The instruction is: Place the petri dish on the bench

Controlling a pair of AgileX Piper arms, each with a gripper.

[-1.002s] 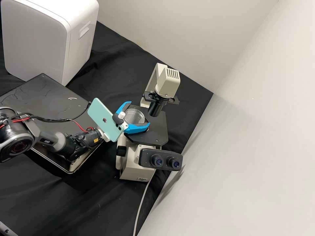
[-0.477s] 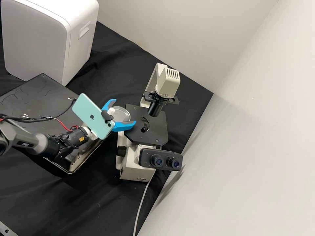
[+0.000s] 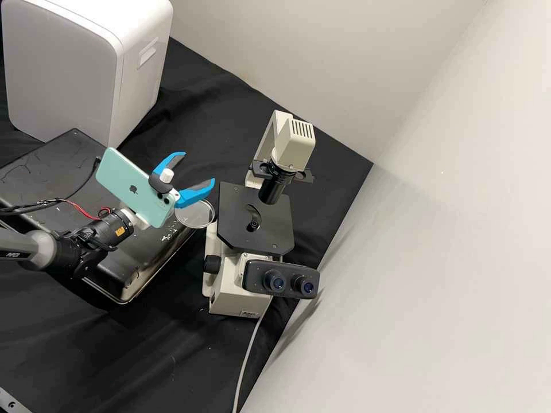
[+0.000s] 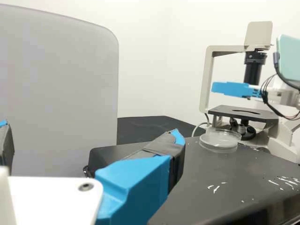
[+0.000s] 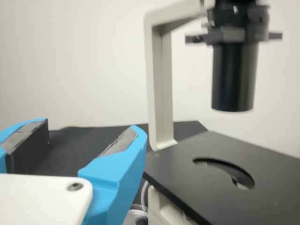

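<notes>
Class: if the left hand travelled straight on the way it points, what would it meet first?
Probably the white box, which stands straight ahead of the left hand; depth is unclear.

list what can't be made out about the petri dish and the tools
The petri dish: what it holds, too small and clear in high and left wrist views.
Its rim, high view: partly covered by a finger of the right tool.
The left tool, left wrist view: one finger cut off by the picture's edge.

Lab bench with microscope point(image 3: 258, 241)
</notes>
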